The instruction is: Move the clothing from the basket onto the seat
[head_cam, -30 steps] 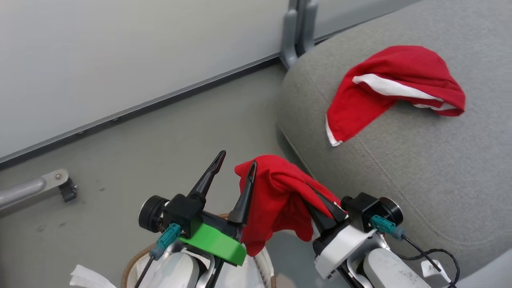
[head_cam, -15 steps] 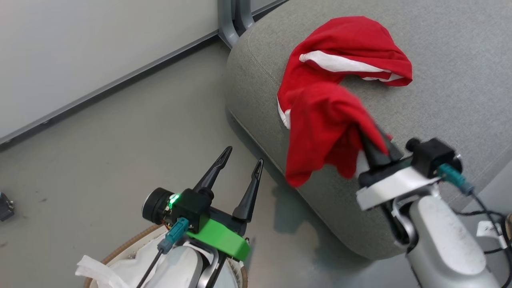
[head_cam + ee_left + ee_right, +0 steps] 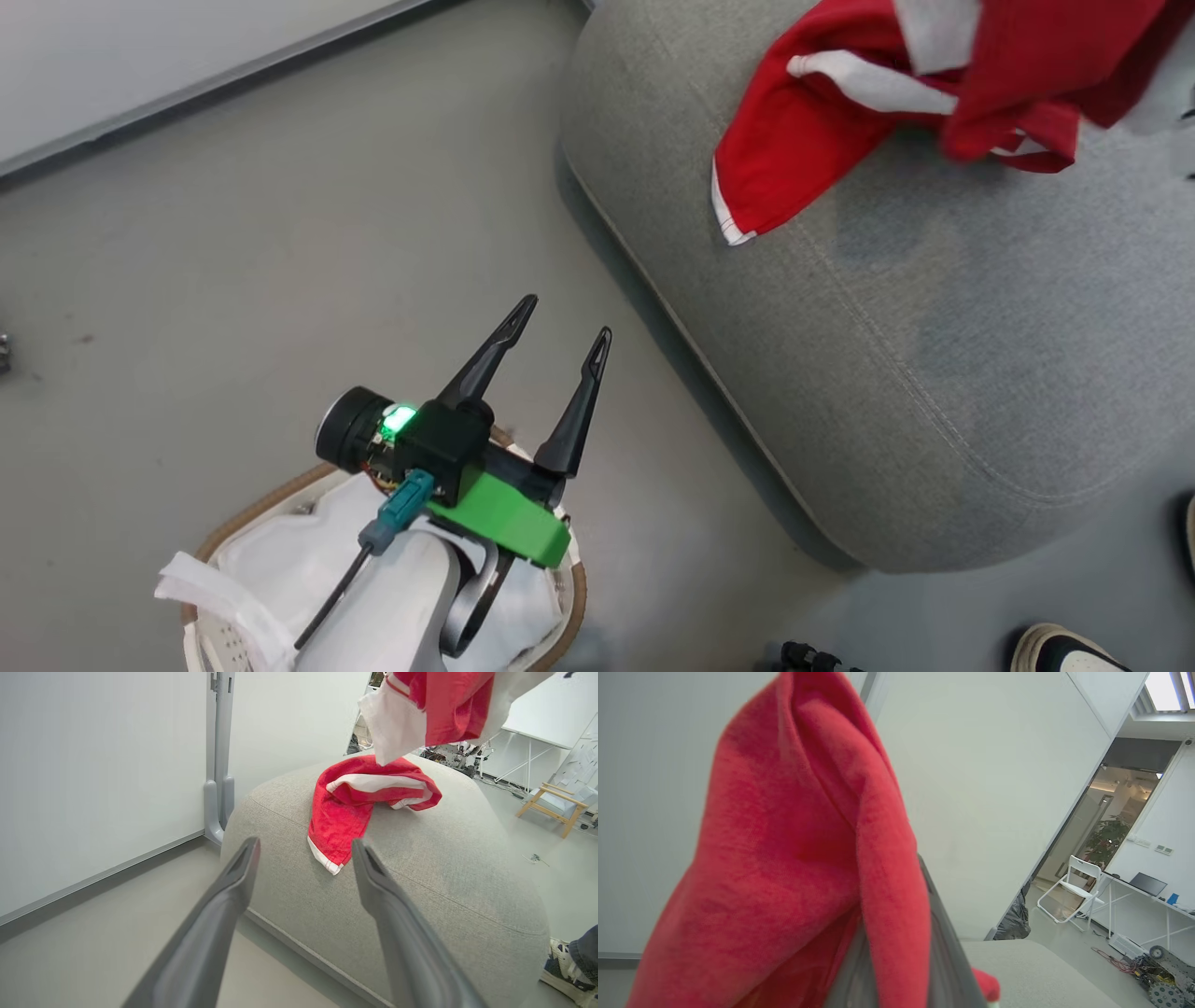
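A white wall (image 3: 93, 765) and grey floor (image 3: 233, 233) lie at the left. The basket (image 3: 245, 504), with its white liner (image 3: 280, 551), sits on the floor beneath the left tool (image 3: 568, 317), whose fingers are spread wide and hold nothing. Further right is the seat (image 3: 934, 373), with one red garment (image 3: 794, 159) lying on top. A second red garment (image 3: 1046, 56) hangs above it, draped over the right tool (image 3: 896, 952), whose fingers sit close together, pinching the cloth. A person's shoe (image 3: 1064, 649) is on the floor at far right. In the right wrist view a folding chair (image 3: 1073, 886) and a plant (image 3: 1106, 842) stand in the room beyond.
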